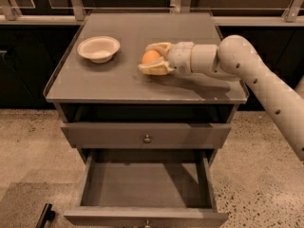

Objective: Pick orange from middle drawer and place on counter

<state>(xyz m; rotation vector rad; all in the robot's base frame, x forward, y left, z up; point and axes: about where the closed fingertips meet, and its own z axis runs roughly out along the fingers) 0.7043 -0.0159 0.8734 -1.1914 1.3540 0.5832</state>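
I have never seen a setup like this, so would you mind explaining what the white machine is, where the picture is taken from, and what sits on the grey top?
The white jointed tube coming in from the right is the robot's single arm. At its tip is the gripper, a two-finger clamp. There is only one picture, looking down from in front and above; where the camera is mounted is not known. The gripper sits low over the counter, the flat grey top, with its fingers opening around the orange. A white bowl stands apart from it, further left in the picture. Below the counter, one drawer front is shut, and the middle drawer beneath it is pulled open.
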